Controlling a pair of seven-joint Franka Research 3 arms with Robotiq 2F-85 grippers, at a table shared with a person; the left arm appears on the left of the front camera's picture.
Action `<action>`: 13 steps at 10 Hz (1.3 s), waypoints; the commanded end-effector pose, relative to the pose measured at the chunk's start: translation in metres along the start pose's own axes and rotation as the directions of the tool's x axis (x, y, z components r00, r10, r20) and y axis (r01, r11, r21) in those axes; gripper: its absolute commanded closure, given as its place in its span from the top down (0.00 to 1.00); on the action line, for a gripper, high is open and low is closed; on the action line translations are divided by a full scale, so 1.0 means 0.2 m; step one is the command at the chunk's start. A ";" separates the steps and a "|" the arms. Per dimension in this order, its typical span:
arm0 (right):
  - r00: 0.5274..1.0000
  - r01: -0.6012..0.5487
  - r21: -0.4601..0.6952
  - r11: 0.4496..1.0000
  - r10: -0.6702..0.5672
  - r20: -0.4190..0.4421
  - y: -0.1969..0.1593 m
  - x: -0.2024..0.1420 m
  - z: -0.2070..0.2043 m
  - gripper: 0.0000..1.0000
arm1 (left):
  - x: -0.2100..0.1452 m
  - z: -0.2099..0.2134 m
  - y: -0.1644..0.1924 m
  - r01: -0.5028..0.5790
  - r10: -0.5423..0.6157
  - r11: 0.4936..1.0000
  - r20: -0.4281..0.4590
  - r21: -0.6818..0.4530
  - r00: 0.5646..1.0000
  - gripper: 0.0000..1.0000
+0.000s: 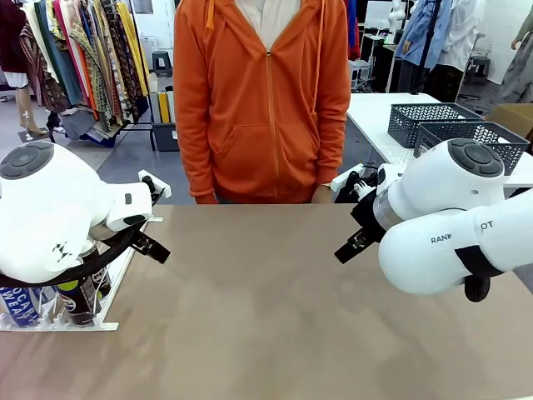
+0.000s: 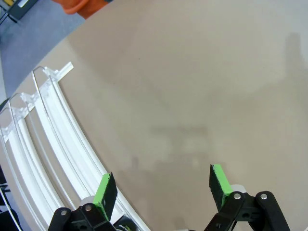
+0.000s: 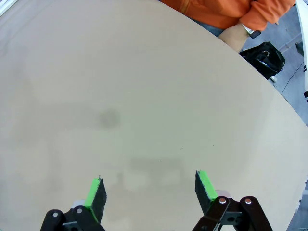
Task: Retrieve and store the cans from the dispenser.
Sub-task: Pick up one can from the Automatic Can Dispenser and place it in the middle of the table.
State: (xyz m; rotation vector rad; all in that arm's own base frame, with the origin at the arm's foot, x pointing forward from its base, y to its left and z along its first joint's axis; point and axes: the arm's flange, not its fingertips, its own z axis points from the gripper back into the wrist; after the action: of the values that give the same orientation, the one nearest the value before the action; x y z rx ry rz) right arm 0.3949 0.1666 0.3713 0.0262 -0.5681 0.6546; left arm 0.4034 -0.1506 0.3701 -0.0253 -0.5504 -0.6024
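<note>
The white rail dispenser (image 1: pixel 98 323) lies at the table's left edge, partly hidden under my left arm. Standing at its near end are a blue-and-white can (image 1: pixel 18 305) and dark cans (image 1: pixel 77 298). My left gripper (image 1: pixel 153 215) hovers just right of the dispenser. It is open and empty (image 2: pixel 162 190) over bare table, with the dispenser's empty rails (image 2: pixel 53 139) curving along its left. My right gripper (image 1: pixel 350 213) hangs over the right side of the table. It is also open (image 3: pixel 149 190), with nothing between its green pads (image 3: pixel 206 185).
A person in an orange hoodie (image 1: pixel 262 100) stands at the far edge, one hand (image 3: pixel 236 36) by the table edge. Two dark lattice baskets (image 1: pixel 433 121) sit on another table at the back right. The brown tabletop (image 1: pixel 266 317) between the arms is bare.
</note>
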 end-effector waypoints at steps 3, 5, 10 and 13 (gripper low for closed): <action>0.948 0.301 0.375 0.877 -0.234 -0.214 -0.13 -0.01 0.27 1.00 | 0.05 0.32 -0.01 -0.121 0.081 0.899 -0.111 -0.422 0.991 1.00; 0.870 0.489 0.578 0.654 -0.417 -0.264 -0.28 -0.08 0.51 1.00 | 0.09 0.59 0.09 -0.350 0.282 0.800 -0.210 -0.487 0.936 1.00; 0.635 0.328 0.863 0.384 -0.766 0.100 -0.69 -0.86 1.05 1.00 | -0.53 1.31 0.83 -0.350 0.719 0.468 0.119 -0.812 0.685 1.00; 0.465 0.377 0.880 0.288 -0.881 0.088 -0.77 -1.15 0.98 1.00 | -0.96 1.31 1.02 -0.444 0.907 0.316 0.130 -0.838 0.400 1.00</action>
State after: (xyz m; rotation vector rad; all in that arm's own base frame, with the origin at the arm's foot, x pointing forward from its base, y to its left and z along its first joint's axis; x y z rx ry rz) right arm 0.2659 -0.1852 0.4955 1.3082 -0.7270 -0.0965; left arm 0.2516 0.1783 0.5408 -1.2105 -0.7733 0.1902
